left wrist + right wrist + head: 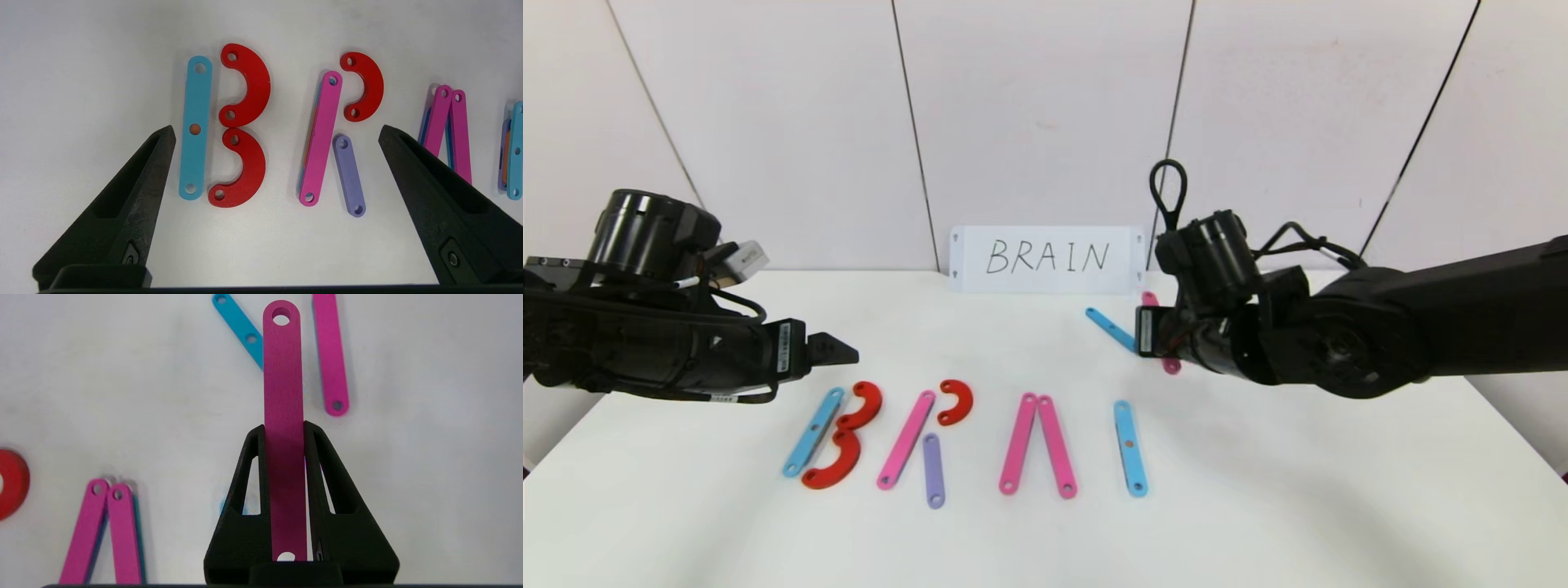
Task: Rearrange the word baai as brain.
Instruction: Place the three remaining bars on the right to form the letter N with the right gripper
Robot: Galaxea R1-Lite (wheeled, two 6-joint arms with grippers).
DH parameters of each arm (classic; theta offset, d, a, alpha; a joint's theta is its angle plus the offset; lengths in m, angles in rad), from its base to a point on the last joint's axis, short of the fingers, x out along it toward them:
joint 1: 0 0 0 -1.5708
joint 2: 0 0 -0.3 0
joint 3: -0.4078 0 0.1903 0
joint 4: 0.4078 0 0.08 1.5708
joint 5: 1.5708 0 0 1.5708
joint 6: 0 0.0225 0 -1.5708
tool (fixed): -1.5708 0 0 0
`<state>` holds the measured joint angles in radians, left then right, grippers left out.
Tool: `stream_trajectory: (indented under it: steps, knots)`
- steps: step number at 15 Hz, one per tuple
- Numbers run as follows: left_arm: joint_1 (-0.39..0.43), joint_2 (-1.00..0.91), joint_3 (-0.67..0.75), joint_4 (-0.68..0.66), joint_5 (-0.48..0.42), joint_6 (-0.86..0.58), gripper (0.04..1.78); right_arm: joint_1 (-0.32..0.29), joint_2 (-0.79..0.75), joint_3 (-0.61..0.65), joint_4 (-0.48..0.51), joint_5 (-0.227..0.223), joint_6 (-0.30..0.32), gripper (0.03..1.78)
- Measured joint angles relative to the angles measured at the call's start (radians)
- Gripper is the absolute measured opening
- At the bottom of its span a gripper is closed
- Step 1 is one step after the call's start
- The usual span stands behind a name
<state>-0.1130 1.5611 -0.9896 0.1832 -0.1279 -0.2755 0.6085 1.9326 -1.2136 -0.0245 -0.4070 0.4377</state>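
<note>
Right gripper (284, 430) clamps a pink strip (282, 375) at frame centre; left gripper (278, 134), wide open, hovers over the B and R.

Left gripper (278, 134) agape, right gripper (284, 428) clamped

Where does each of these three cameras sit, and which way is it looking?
Head view: high on the robot, looking forward and down at the table; both arms show, left hand included.
Left wrist view: rides the left arm, looking down between its open fingers at the B and R.
Right wrist view: rides the right arm, looking along the right hand gripping a pink strip.
Shared: the pink A strips appear in all three.
</note>
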Motion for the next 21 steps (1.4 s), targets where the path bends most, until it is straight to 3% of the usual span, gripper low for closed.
stream_trajectory:
  steps: [4,8,19,21]
  knots:
    - [-0.001,0.000,0.000,0.001,-0.002,0.000,1.74,-0.007,-0.058,0.157,-0.014,0.001,0.043,0.28]
    - [0.000,0.000,0.000,0.001,-0.002,0.000,1.74,-0.006,-0.061,0.238,-0.016,0.000,0.071,0.28]
    - [0.000,0.000,0.000,0.001,-0.001,0.000,1.74,-0.004,0.025,0.265,-0.060,0.001,0.082,0.28]
    - [-0.001,0.000,0.000,0.001,-0.002,0.000,1.74,-0.004,0.028,0.266,-0.068,0.003,0.082,0.35]
